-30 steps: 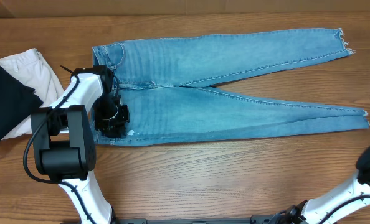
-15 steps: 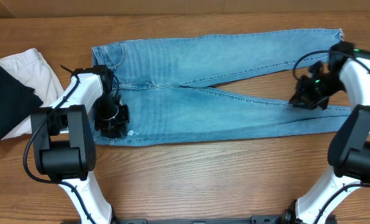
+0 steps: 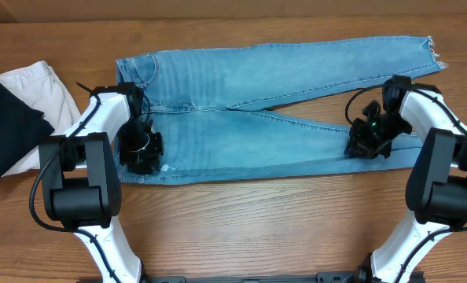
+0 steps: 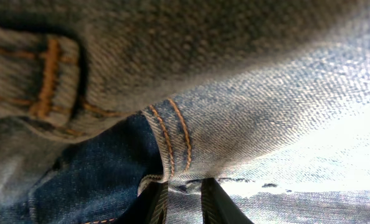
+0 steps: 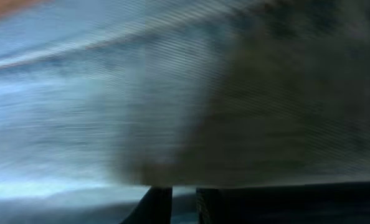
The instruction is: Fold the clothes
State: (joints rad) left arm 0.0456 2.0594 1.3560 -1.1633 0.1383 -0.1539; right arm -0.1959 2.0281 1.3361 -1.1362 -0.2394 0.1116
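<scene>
The light blue jeans (image 3: 241, 79) lie flat on the wooden table, waist at the left and legs pointing right. The upper leg ends in a frayed hem (image 3: 432, 53). My left gripper (image 3: 145, 153) is shut on the near waistband corner, next to a small white spot (image 3: 167, 167). In the left wrist view, denim (image 4: 235, 93) is pinched between the jaws (image 4: 184, 199). My right gripper (image 3: 365, 144) sits over the near leg. The right wrist view is blurred, with denim (image 5: 110, 93) between the near-closed jaws (image 5: 184, 205).
A black folded garment (image 3: 5, 126) lies on a white folded garment (image 3: 41, 90) at the left edge, close to my left arm. Bare wooden table (image 3: 257, 220) runs along the front, below the jeans.
My right arm came into view at the near leg's ankle, then moved left along that leg. The leg's ankle end has not shifted leftward with it. My left gripper has not moved.
</scene>
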